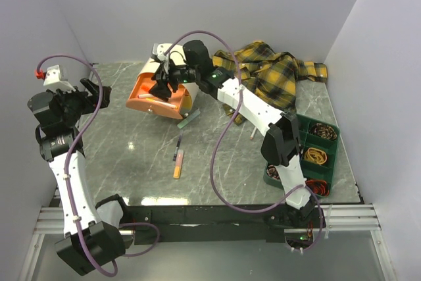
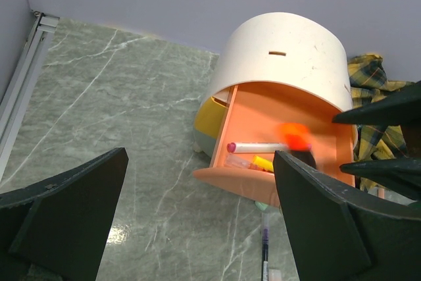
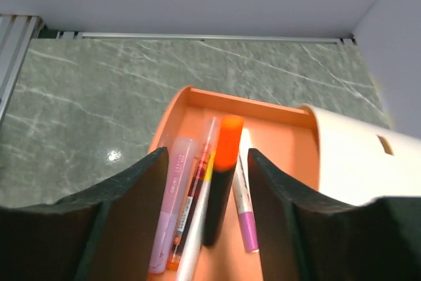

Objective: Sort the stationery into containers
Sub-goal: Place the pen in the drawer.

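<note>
The cream drum box (image 1: 148,70) lies with its orange drawer (image 1: 148,103) pulled open. My right gripper (image 1: 164,82) hovers over the drawer, jaws apart. An orange-capped black marker (image 3: 225,162) is dropping between the fingers, touching neither, above a pink highlighter (image 3: 172,189) and a white pen with a purple end (image 3: 245,218). In the left wrist view the marker (image 2: 296,137) is blurred above the drawer (image 2: 263,120). My left gripper (image 1: 89,97) is open and empty at the far left. An orange highlighter (image 1: 177,164), a dark pen (image 1: 178,146) and a pale green clip (image 1: 191,118) lie on the table.
The dark green divided tray (image 1: 334,153) at the right edge holds coiled rubber bands. A yellow-and-black plaid shirt (image 1: 276,70) lies at the back right, behind the right arm. Walls close the table on three sides.
</note>
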You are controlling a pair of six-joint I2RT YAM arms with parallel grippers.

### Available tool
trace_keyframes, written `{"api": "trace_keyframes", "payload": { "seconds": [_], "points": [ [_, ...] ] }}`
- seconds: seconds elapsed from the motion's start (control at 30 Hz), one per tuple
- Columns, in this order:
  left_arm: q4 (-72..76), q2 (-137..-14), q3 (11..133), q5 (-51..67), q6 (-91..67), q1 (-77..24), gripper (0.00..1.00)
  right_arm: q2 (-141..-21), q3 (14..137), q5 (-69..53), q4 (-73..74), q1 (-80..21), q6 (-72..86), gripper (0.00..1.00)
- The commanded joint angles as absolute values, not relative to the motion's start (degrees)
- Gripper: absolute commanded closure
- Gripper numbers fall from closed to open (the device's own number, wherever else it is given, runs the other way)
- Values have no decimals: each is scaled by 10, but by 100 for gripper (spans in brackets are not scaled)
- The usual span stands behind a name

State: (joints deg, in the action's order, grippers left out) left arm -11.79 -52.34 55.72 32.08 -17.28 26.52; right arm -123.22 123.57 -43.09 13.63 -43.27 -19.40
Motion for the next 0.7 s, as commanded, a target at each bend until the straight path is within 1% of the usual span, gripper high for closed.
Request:
{"api": "trace_keyframes", "payload": {
  "seconds": [0.0, 0.13, 0.2, 0.27, 0.3, 0.33, 0.4, 0.43, 0.47, 0.53, 0.57, 0.6, 0.63, 0.67],
  "points": [
    [-91, -526, 563, 327, -178, 264, 0, -1210, 1244, -387, 100, -432, -186, 39],
    [-83, -528, 562, 329, -179, 264, 0, -1178, 1219, -392, 86, -428, -182, 35],
    [-80, -529, 565, 335, -176, 264, 0, -1141, 1191, -410, 85, -423, -184, 34],
    [-84, -527, 574, 337, -171, 265, 1, -1089, 1143, -445, 97, -399, -210, 32],
    [-88, -526, 577, 341, -164, 264, 0, -1072, 1125, -483, 108, -387, -227, 32],
    [-91, -526, 584, 344, -159, 264, 1, -1055, 1098, -500, 154, -374, -248, 32],
    [-99, -521, 589, 345, -149, 264, 1, -1025, 1091, -523, 242, -331, -352, 31],
    [-99, -519, 590, 345, -149, 263, 0, -1023, 1094, -509, 332, -319, -386, 31],
    [-101, -519, 590, 345, -149, 264, 1, -1023, 1096, -491, 368, -305, -423, 32],
    [-97, -516, 584, 344, -153, 263, 1, -1027, 1086, -406, 392, -269, -391, 34],
    [-92, -515, 582, 344, -156, 263, 0, -1028, 1078, -369, 375, -259, -281, 35],
    [-84, -516, 576, 343, -158, 264, 0, -1027, 1068, -336, 361, -236, -223, 36],
    [-80, -515, 573, 340, -160, 264, 0, -1025, 1040, -272, 334, -226, -171, 36],
    [-76, -516, 570, 340, -165, 265, 0, -1017, 1022, -244, 320, -218, -82, 36]
  ]
}}
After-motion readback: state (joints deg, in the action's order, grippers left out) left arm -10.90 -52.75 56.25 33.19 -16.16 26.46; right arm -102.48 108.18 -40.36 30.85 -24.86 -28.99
